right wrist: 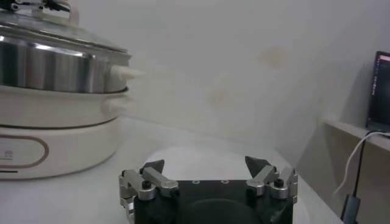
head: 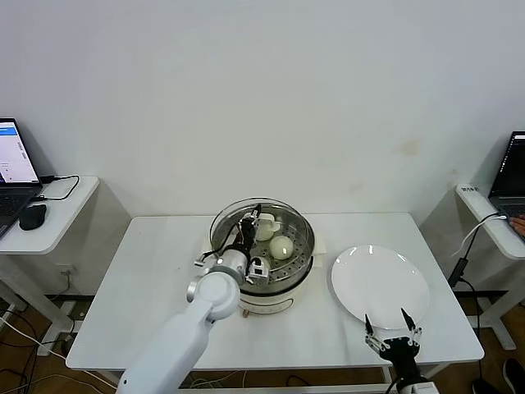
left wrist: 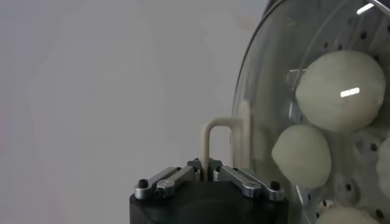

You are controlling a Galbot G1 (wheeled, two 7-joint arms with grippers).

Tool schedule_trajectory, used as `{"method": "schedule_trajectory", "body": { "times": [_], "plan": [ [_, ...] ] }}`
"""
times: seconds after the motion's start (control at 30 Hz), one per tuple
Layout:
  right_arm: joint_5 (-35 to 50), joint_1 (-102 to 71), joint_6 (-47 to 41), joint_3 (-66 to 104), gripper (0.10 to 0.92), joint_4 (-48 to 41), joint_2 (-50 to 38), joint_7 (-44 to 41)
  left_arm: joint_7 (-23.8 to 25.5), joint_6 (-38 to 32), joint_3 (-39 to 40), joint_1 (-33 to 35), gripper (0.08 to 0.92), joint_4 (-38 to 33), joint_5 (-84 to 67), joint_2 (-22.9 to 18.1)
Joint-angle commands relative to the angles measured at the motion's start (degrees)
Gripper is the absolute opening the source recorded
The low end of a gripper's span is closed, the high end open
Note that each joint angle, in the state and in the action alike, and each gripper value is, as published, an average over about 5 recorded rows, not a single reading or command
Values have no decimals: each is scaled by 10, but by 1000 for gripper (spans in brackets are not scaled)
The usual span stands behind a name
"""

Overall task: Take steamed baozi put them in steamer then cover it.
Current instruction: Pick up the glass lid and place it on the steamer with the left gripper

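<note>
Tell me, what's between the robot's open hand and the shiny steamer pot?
In the head view, the empty white plate lies between the right gripper and the steamer.

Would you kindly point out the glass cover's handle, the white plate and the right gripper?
cover handle (left wrist: 210, 141), left wrist view: cream loop between the pinching fingers.
white plate (head: 379, 279), head view: bare centre.
right gripper (head: 393, 330), head view: midway between its open fingertips.

Left arm reaches forward, its gripper (head: 253, 223) clamped shut; right gripper (head: 393, 327) rests low, jaws spread wide.
</note>
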Motion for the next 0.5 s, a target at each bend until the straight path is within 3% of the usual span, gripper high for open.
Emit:
{"method": "schedule_trajectory", "body": {
  "times": [0.03, 0.5],
  "plan": [
    [-4, 1, 2, -2, 823, -3, 2, 0, 3, 0, 2, 6, 138, -3, 11, -13],
    [-7, 0, 3, -4, 823, -5, 3, 0, 3, -2, -4, 24, 138, -24, 14, -12]
  ]
}}
